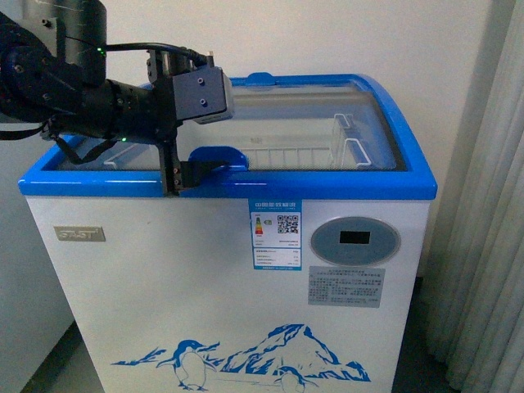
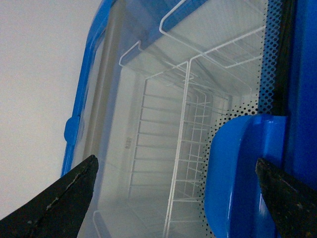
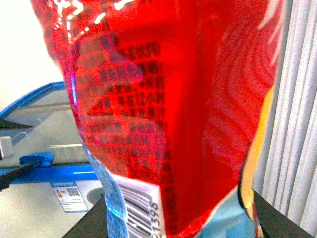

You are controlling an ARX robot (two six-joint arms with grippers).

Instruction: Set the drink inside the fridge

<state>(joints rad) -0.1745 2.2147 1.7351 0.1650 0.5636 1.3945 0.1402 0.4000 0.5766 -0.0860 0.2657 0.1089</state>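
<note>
The fridge (image 1: 164, 295) is a white chest freezer with a blue top rim, a curved glass lid (image 1: 327, 123) and a penguin graphic. My left gripper (image 1: 184, 176) is open and hangs at the front rim, its fingers straddling the lid's blue handle (image 1: 219, 157). In the left wrist view the left gripper (image 2: 181, 198) has the blue handle (image 2: 237, 173) between its fingers, close to one fingertip (image 2: 285, 193). My right gripper (image 3: 183, 223) is shut on the drink (image 3: 188, 109), a red pack with a barcode that fills its view. The right gripper is out of the front view.
A white wire basket (image 1: 311, 147) hangs inside the fridge under the glass. A grey-white cabinet (image 1: 24, 270) stands to the left, and a pale curtain (image 1: 483, 246) to the right. The fridge's blue rim (image 3: 44, 173) shows behind the drink.
</note>
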